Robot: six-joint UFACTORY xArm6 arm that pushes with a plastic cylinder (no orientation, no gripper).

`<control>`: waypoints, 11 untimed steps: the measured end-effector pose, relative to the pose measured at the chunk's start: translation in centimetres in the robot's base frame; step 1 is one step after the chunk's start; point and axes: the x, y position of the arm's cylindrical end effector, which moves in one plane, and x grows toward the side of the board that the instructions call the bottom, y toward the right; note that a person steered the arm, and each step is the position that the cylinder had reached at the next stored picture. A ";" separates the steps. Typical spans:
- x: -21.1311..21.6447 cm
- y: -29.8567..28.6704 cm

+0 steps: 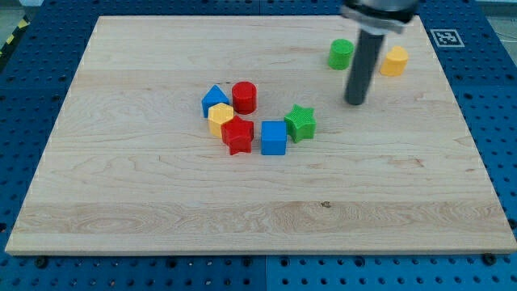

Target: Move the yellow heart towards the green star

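Light wooden counter [161, 210] fills most of the view, sitting on a blue pegboard base [32, 275]. A fiducial marker [443, 37] sits at the counter's top right corner.

Dark rod comes down from the view's top; my tip [355, 103] rests on bare wood, no jaws on this rig, so nothing open or closed to report.

Yellow heart [394, 61] lies near the view's top right, just up and right of my tip, not touching it. Green cylinder [341, 54] is up and left of the tip, so the rod stands between those two.

Green star [300, 123] is down and left of the tip, apart from it, well apart from the yellow heart. Blue cube [274, 138] touches the star's left side. Red star [238, 135] is just left of the cube. Yellow hexagon block [220, 117] touches the red star's upper left. Blue triangular block [214, 99] and red cylinder [245, 97] sit at the cluster's top.
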 end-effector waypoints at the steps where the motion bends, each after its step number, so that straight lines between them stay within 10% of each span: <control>1: -0.2 6.5; 3: -2.9 17.8; 5: -10.7 11.2; 11: -2.3 -2.4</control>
